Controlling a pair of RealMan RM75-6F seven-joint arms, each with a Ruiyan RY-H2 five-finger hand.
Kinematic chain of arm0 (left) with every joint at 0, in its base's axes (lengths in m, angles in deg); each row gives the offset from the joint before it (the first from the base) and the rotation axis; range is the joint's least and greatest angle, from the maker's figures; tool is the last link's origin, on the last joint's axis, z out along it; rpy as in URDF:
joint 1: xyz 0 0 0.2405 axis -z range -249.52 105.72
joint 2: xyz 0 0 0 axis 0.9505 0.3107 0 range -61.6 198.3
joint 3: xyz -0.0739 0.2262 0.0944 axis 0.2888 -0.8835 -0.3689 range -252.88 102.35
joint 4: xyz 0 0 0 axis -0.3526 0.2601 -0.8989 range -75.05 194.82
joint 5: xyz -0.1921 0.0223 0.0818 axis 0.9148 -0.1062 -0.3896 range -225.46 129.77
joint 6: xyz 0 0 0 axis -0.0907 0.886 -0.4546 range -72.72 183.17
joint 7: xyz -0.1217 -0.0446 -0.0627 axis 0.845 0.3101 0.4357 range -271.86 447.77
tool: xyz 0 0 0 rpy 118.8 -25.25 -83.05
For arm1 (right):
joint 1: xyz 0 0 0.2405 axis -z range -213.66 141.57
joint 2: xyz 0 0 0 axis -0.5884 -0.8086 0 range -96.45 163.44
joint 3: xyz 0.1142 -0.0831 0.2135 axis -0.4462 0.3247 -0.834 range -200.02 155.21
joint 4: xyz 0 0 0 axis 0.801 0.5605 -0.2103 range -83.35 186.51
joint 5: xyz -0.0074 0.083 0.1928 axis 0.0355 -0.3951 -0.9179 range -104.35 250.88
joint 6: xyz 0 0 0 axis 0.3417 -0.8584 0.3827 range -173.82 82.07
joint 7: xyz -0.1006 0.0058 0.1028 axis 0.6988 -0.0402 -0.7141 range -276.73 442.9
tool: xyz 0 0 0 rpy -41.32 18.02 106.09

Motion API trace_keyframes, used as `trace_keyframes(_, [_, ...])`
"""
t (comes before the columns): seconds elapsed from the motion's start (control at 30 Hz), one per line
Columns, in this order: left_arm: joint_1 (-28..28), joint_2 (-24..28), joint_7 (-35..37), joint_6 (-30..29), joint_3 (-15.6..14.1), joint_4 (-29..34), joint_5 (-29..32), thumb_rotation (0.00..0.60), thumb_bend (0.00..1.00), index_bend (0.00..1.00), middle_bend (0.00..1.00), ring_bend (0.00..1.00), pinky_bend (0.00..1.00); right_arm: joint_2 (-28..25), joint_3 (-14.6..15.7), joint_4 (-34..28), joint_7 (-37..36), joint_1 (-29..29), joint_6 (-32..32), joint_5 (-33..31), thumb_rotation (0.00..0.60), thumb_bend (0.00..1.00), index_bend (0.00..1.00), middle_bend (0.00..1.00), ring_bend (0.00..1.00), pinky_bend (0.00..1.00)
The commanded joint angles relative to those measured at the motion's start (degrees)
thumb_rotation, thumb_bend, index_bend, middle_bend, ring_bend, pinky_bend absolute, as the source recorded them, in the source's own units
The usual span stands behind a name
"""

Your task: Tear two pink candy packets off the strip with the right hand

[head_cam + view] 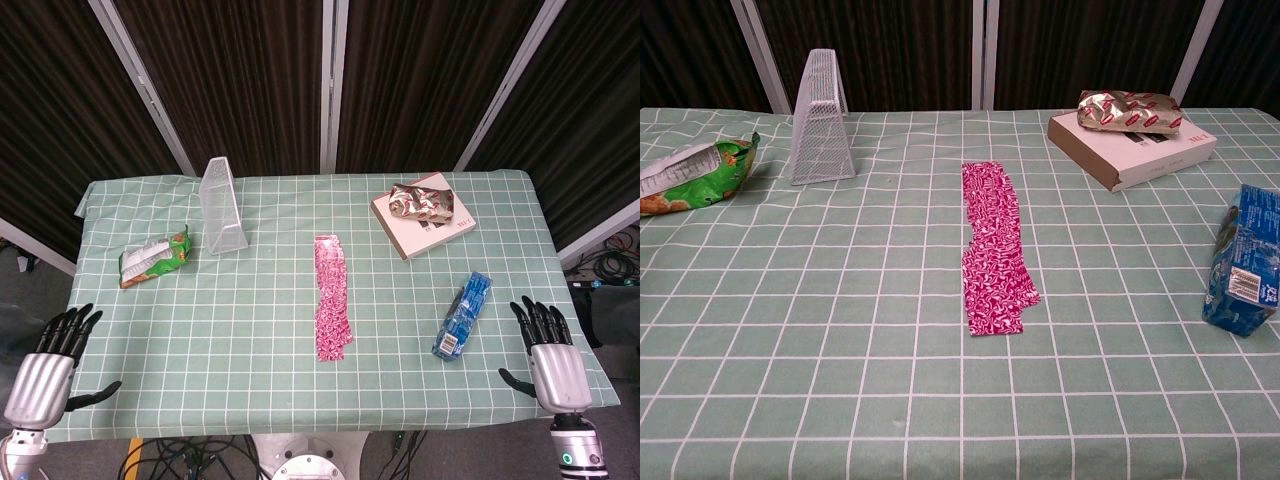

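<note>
Pink candy strip lies flat mid-surface, well left of my right robot hand, which rests empty, fingers spread; my left robot hand likewise.

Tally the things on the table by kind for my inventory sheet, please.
Pink candy strip: 1
Snack bags: 3, the green bag, the blue pack, the foil bag
White box: 1
Wire mesh stand: 1
Total: 6
</note>
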Motion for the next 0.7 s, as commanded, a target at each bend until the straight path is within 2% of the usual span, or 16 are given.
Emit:
trace_keyframes(0.03, [0.0,-0.1,0.1,-0.1,0.0,-0.2,0.0,0.504,0.01,0.05,0.01,0.0,0.09,0.1,0.0,0.0,0.2,-0.1,0.1,0.0,0.6,0.02,0.0,0.0,0.0,0.0])
trace_keyframes(0.3, [0.1,-0.4,0.1,0.2,0.0,-0.5,0.1,0.503,0.01,0.05,0.01,0.0,0.09,0.3,0.1,-0.6,1.0,-0.5,0.5,0.5,0.6,0.03,0.0,0.0,0.0,0.0])
trace_keyframes(0.37, [0.1,-0.2,0.1,0.2,0.1,-0.2,0.1,0.504,0.01,0.05,0.01,0.0,0.09,0.3,-0.1,-0.9,1.1,-0.6,0.4,0.6,0.6,0.06,0.0,0.0,0.0,0.0])
trace_keyframes(0.43, [0.1,-0.1,0.1,0.2,0.1,-0.2,0.1,0.505,0.01,0.05,0.01,0.0,0.09,0.4,0.0,-1.0,1.5,-0.7,0.5,0.7,0.6,0.27,0.0,0.0,0.0,0.0])
trace_keyframes(0.47, [0.1,-0.2,0.1,0.1,0.0,-0.2,0.0,0.505,0.01,0.05,0.01,0.0,0.09,0.5,0.1,-0.9,2.2,-0.7,0.5,0.8,0.6,0.42,0.0,0.0,0.0,0.0])
trace_keyframes(0.5, [0.0,-0.3,0.2,0.1,-0.1,-0.4,-0.1,0.505,0.01,0.05,0.01,0.0,0.09,0.6,0.1,-0.7,2.7,-0.7,0.5,0.9,0.6,0.63,0.0,0.0,0.0,0.0])
trace_keyframes(0.57, [-0.2,-0.9,0.2,0.1,-0.2,-1.2,0.1,0.505,0.01,0.05,0.01,0.0,0.09,0.9,0.0,-0.2,3.3,-0.8,0.4,1.0,0.6,0.91,0.0,0.0,0.0,0.0])
trace_keyframes(0.6, [-0.3,-1.1,0.4,0.2,-0.3,-1.5,0.3,0.506,0.01,0.05,0.01,0.0,0.09,1.0,-0.2,0.0,3.2,-0.8,0.3,1.0,0.6,0.97,0.0,0.01,0.01,0.03])
trace_keyframes(0.63, [-0.3,-1.3,0.6,0.4,-0.4,-1.7,0.4,0.507,0.01,0.05,0.01,0.0,0.09,1.2,-0.2,0.1,3.2,-0.8,0.1,1.0,0.6,1.0,0.0,0.05,0.05,0.1])
trace_keyframes(0.7, [-0.3,-1.5,0.6,0.6,-0.5,-2.0,0.5,0.506,0.01,0.05,0.01,0.0,0.09,1.4,-0.5,0.3,3.8,-0.8,0.0,0.8,0.6,1.0,0.0,0.23,0.24,0.31])
